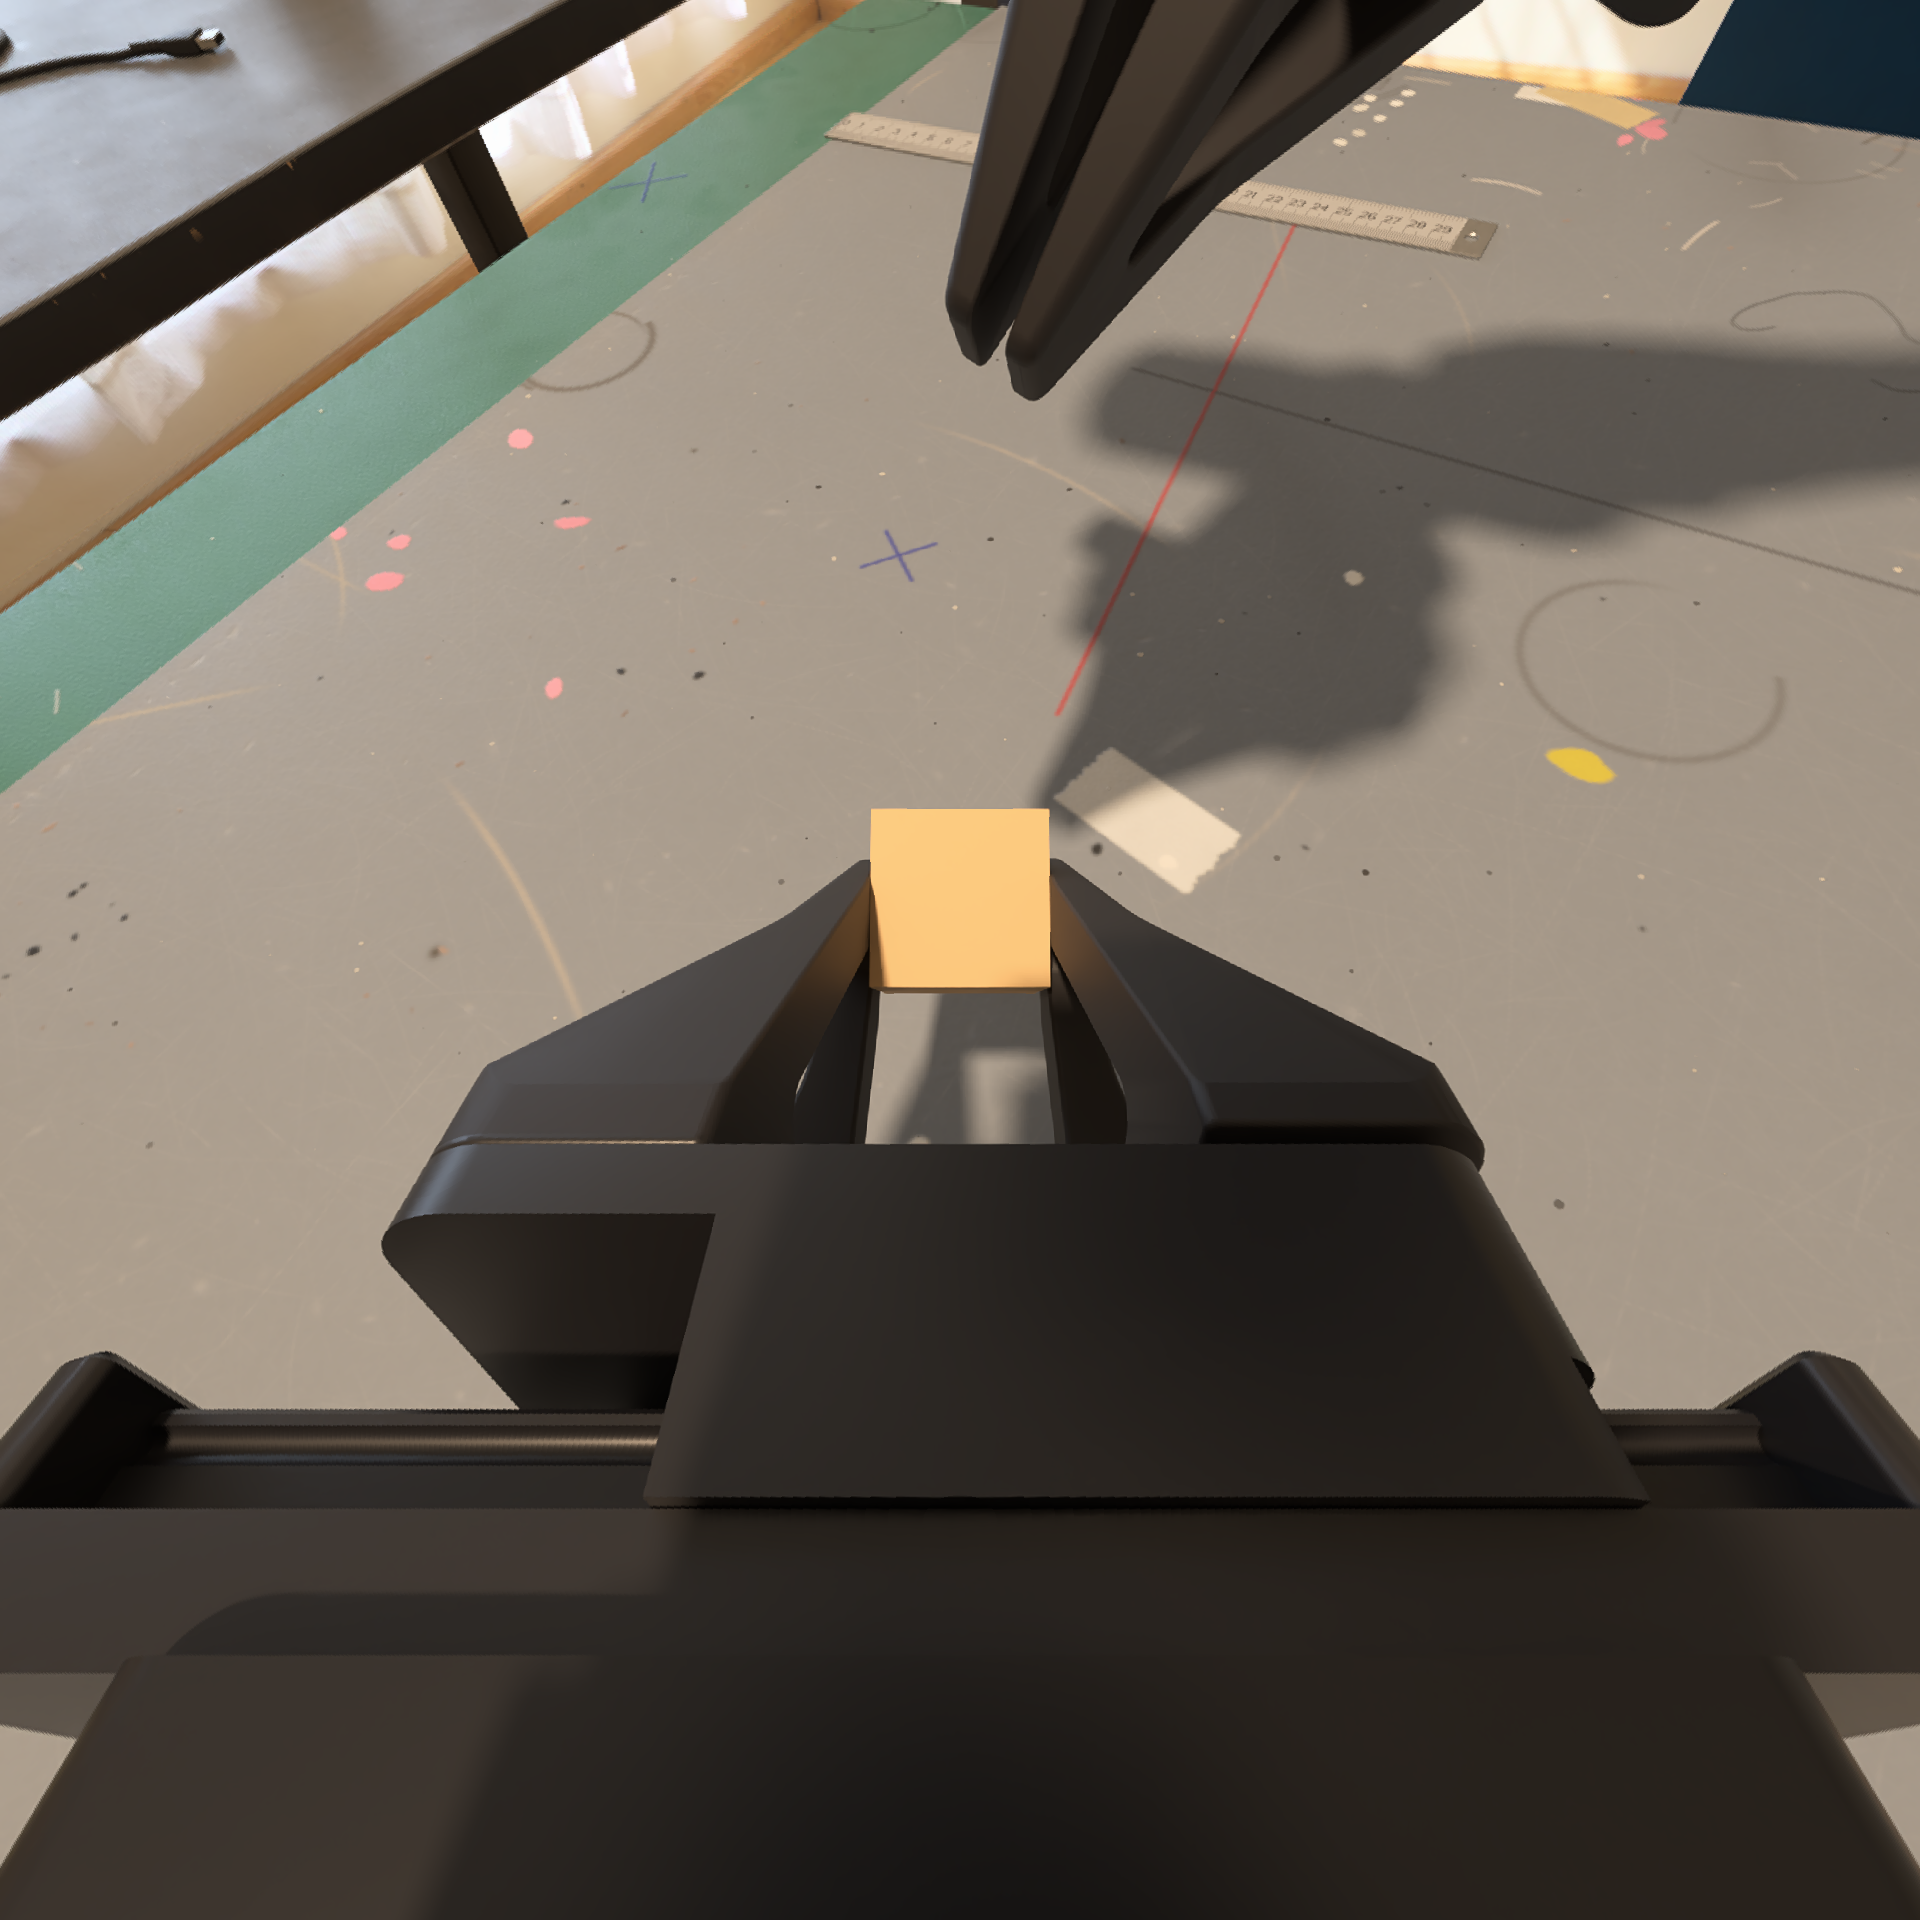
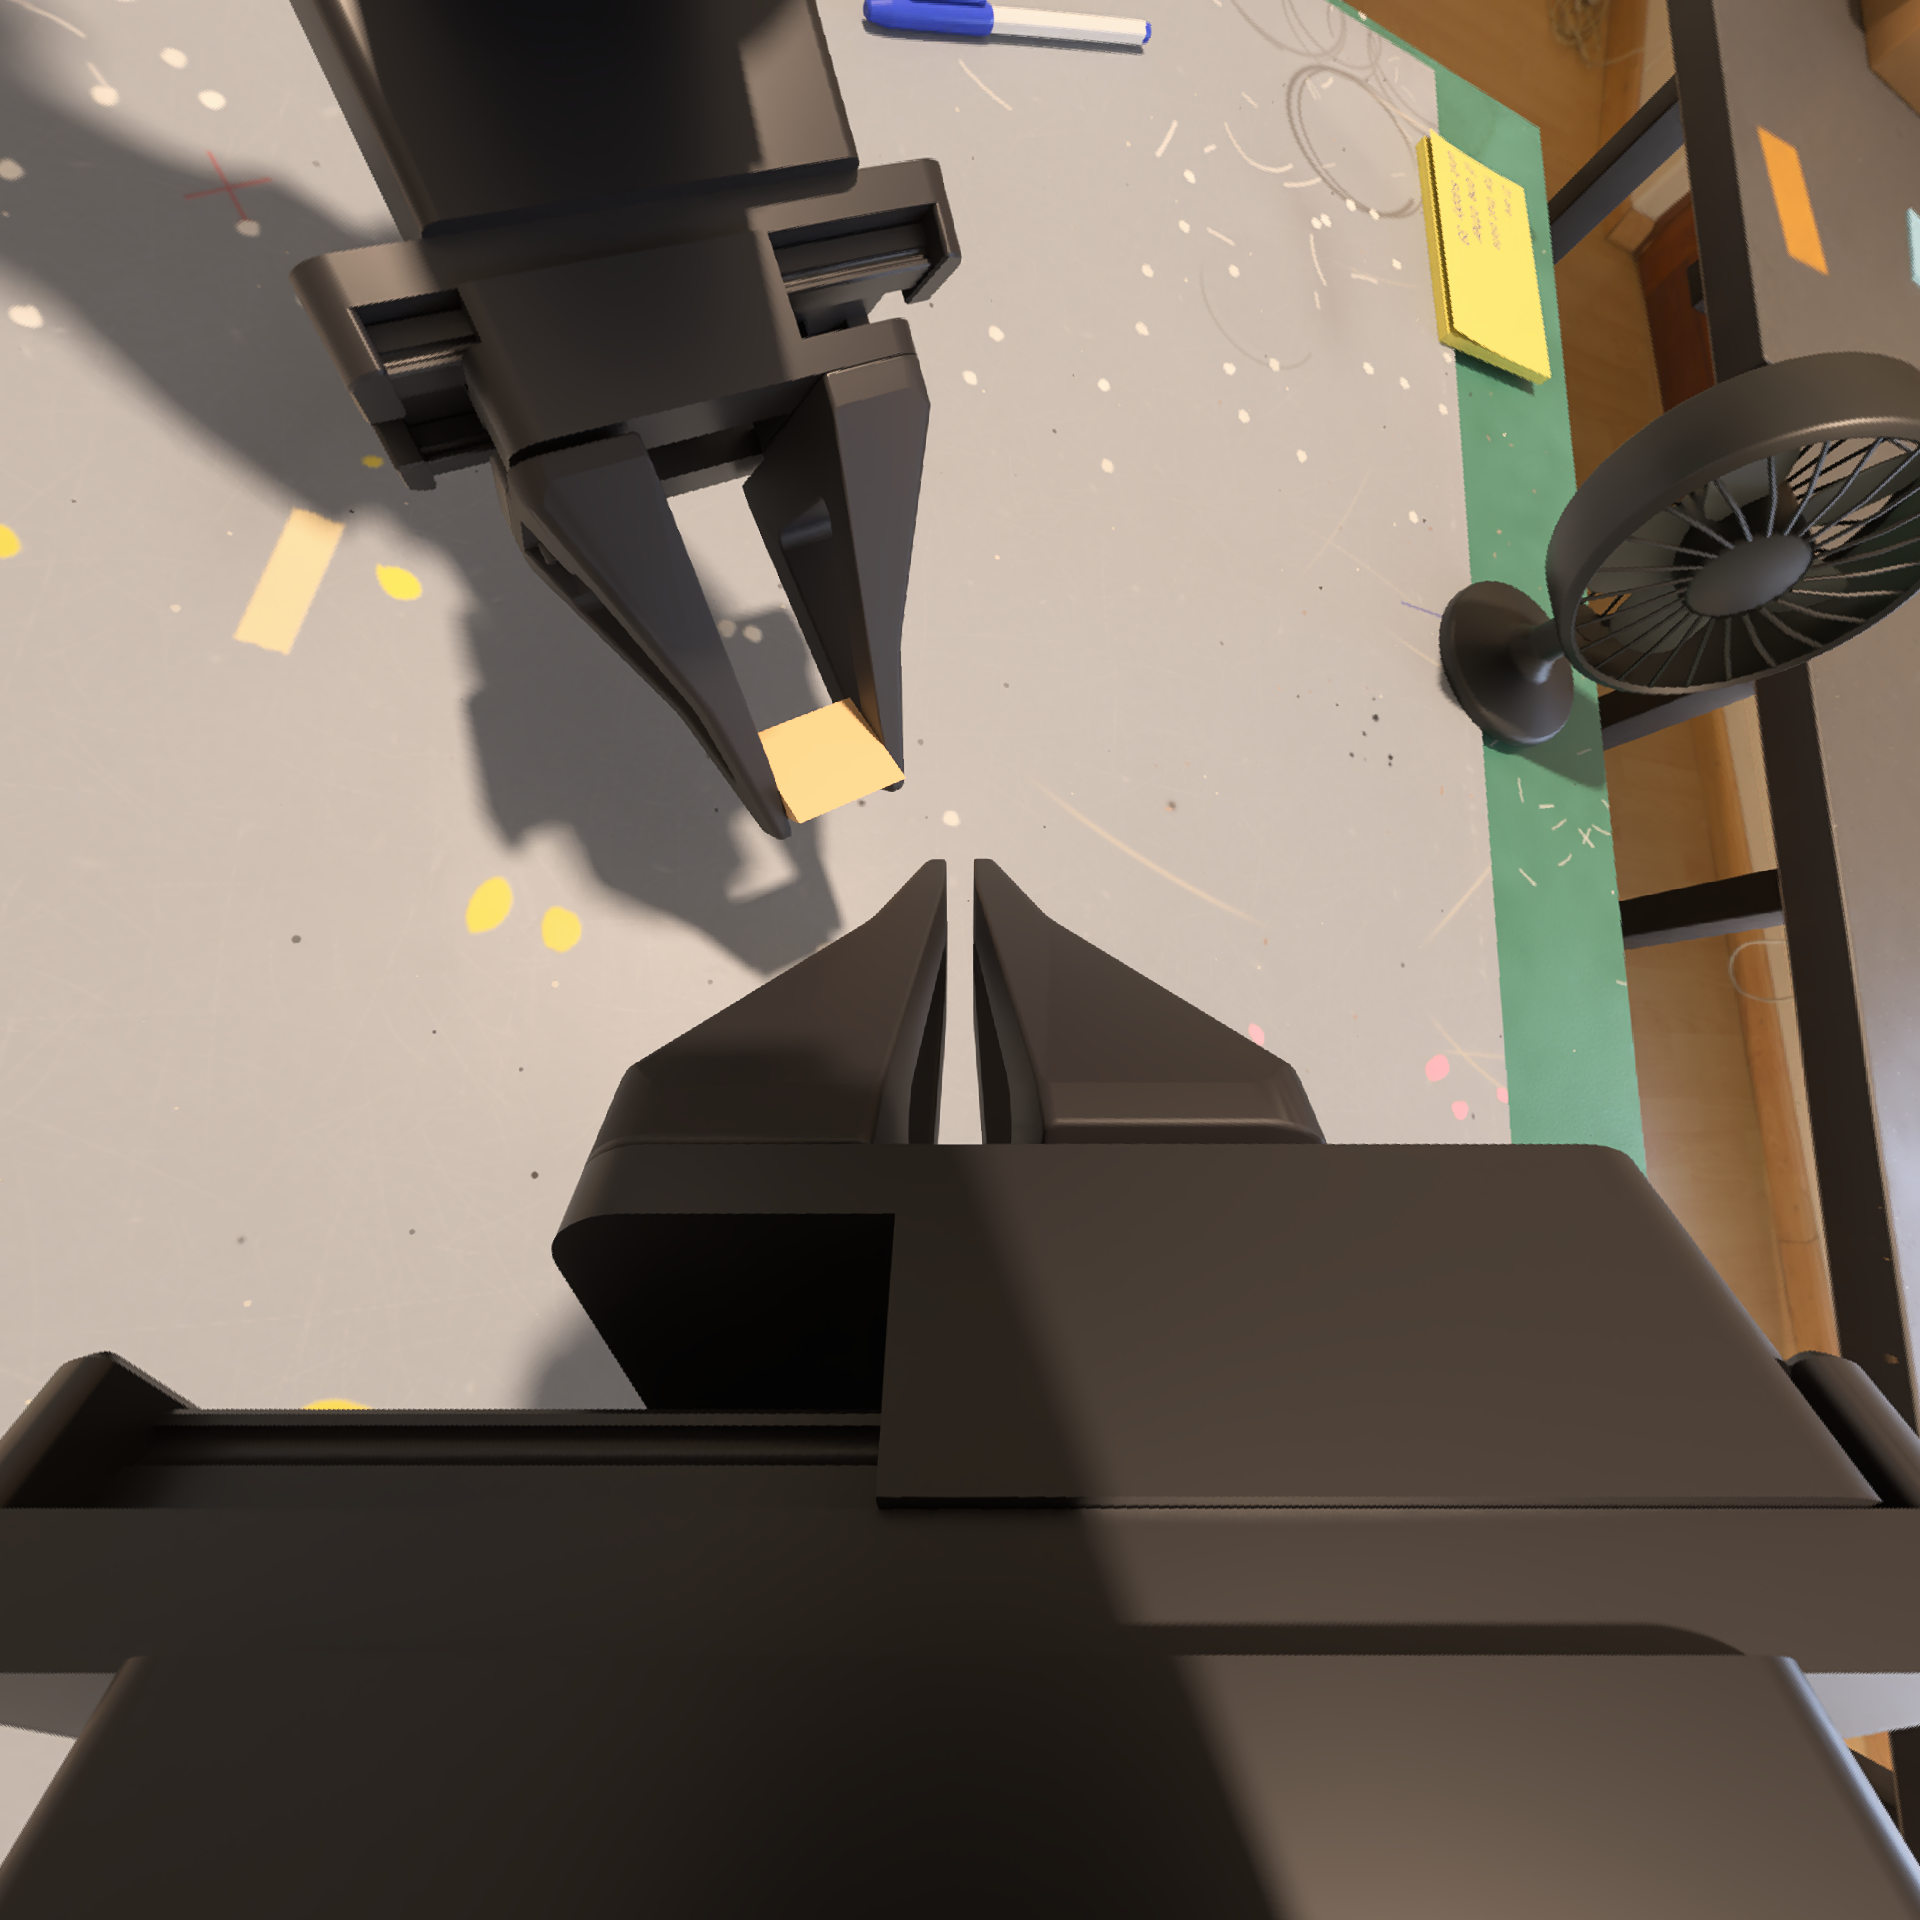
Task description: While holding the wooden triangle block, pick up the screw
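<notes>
My left gripper is shut on the wooden triangle block, a pale orange piece held between its fingertips above the grey table. The right wrist view shows the same gripper and block from the front. My right gripper hangs above the table with its jaws nearly together, only a thin slit between them. It also shows at the top of the left wrist view, facing the block. No screw shows in either view.
A metal ruler lies at the far side. A white tape piece lies beyond the block. A blue marker lies on the grey table, and a yellow sticky pad and a black desk fan sit along the green edge strip.
</notes>
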Robot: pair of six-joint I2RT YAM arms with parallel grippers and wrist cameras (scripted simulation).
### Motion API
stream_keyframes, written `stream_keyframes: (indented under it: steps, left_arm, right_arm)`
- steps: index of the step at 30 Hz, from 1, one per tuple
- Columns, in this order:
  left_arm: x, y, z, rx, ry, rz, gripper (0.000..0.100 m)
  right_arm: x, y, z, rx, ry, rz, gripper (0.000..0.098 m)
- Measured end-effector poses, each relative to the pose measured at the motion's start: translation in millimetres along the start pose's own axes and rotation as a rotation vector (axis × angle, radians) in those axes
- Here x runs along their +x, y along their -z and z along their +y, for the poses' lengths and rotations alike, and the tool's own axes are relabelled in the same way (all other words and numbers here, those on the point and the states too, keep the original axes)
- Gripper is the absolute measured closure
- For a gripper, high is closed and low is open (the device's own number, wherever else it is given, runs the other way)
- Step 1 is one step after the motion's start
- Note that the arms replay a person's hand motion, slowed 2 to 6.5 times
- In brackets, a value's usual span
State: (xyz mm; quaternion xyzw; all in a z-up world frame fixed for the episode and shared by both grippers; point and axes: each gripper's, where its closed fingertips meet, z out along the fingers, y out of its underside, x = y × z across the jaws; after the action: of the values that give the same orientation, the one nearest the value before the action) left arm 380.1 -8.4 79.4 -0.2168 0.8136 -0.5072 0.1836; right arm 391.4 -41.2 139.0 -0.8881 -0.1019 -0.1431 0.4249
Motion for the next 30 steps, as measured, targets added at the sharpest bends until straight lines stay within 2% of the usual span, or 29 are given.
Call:
stream_keyframes:
  steps: [30]
  left_arm:
    - [-0.2, 0.0, 0.0, 0.0, 0.001, 0.0, 0.075]
  right_arm:
    - [-0.9, 1.0, -4.6, 0.013, 0.04, 0.009, 0.0932]
